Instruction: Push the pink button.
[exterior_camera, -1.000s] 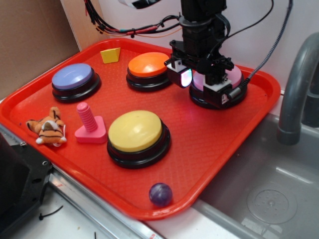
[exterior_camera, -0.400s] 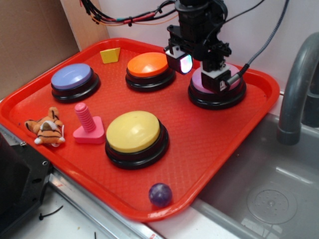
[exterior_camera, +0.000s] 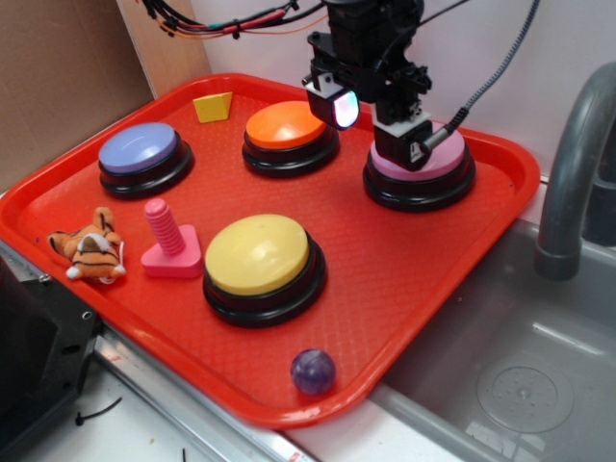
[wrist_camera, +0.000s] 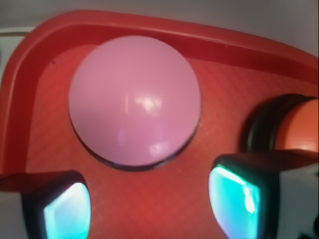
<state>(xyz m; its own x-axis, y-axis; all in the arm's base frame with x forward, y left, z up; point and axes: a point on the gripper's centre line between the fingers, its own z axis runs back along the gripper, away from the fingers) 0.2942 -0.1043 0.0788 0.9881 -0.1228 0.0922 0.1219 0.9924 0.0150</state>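
The pink button (exterior_camera: 435,166) is a pale pink dome on a black ring, at the back right of the red tray (exterior_camera: 404,260). My gripper (exterior_camera: 375,130) hangs just above its left side, open, with nothing between the fingers. In the wrist view the pink button (wrist_camera: 134,99) fills the upper middle and shows whole. The two glowing cyan fingertips (wrist_camera: 67,211) stand wide apart below it, over bare tray. My gripper (wrist_camera: 149,204) touches nothing there.
An orange button (exterior_camera: 286,125) sits just left of the gripper, with its edge in the wrist view (wrist_camera: 301,124). Yellow button (exterior_camera: 258,255), lavender button (exterior_camera: 140,149), pink peg (exterior_camera: 171,241), tiger toy (exterior_camera: 91,252), purple ball (exterior_camera: 313,371) and yellow wedge (exterior_camera: 213,107) share the tray. Sink (exterior_camera: 510,385) and faucet (exterior_camera: 573,164) lie right.
The gripper has risen off the pink button and drifted slightly left and back. More of the pink dome shows now.
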